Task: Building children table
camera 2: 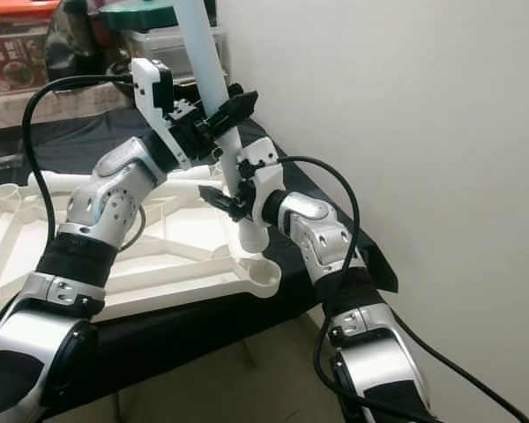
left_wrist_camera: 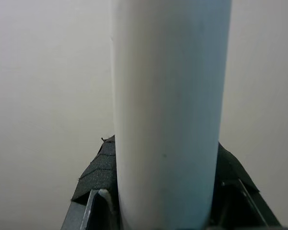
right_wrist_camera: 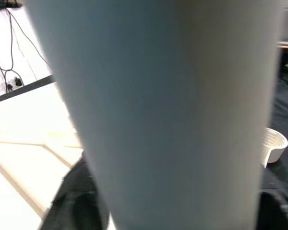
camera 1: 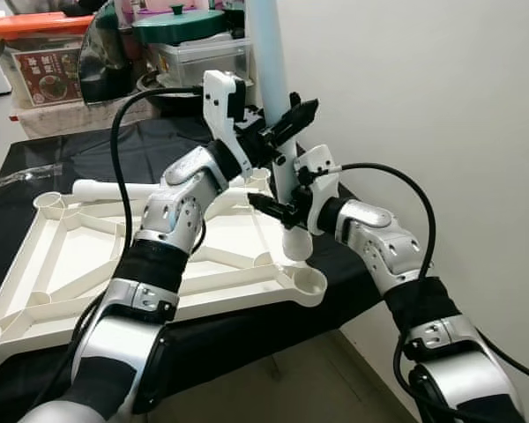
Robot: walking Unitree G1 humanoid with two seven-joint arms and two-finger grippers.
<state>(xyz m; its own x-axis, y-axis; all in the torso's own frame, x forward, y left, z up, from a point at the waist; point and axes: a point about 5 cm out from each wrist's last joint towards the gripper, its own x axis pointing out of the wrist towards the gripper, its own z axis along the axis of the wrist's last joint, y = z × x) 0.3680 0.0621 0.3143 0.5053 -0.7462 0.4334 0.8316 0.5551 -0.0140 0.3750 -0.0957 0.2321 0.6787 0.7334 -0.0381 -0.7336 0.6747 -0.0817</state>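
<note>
A white tabletop frame (camera 1: pixel 88 264) lies upside down on a black cloth, with round sockets at its corners. A pale table leg (camera 1: pixel 270 62) stands nearly upright over the frame's right side. Its lower end hangs close to the near right corner socket (camera 1: pixel 309 281); I cannot tell whether they touch. My left gripper (camera 1: pixel 291 119) is shut on the leg's upper part, seen close in the left wrist view (left_wrist_camera: pixel 168 110). My right gripper (camera 1: pixel 278 207) is shut on the leg lower down (right_wrist_camera: pixel 173 110). A second leg (camera 1: pixel 106 189) lies along the frame's far side.
A white wall (camera 1: pixel 423 88) rises close on the right. Plastic boxes (camera 1: pixel 44 62) and a green-lidded container (camera 1: pixel 181 26) are stacked at the back. The black-covered surface (camera 1: pixel 238 330) ends near my body, with beige floor (camera 1: pixel 309 388) below.
</note>
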